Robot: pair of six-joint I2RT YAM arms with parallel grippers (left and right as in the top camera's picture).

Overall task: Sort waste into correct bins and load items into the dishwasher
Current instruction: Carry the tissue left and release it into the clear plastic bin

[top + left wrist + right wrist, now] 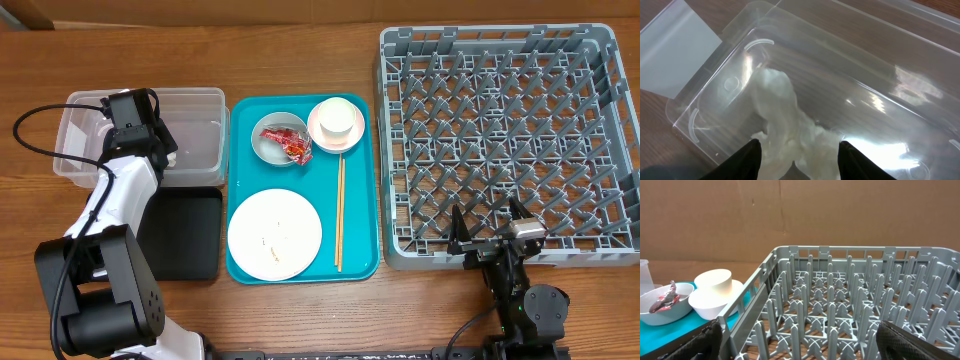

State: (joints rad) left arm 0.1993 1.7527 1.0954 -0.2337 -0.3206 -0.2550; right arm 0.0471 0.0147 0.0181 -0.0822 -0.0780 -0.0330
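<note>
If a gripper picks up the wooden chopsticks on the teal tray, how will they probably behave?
The chopsticks look thin and straight, so probably stiff and very light. They lie flat on the smooth teal tray, so a push may slide or roll them. Being so slender, they could slip from a pinch.

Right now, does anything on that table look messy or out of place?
Yes. A red crumpled wrapper lies inside the grey bowl on the teal tray, and a few small specks dot the white plate. Both look like leftovers among dishes.
</note>
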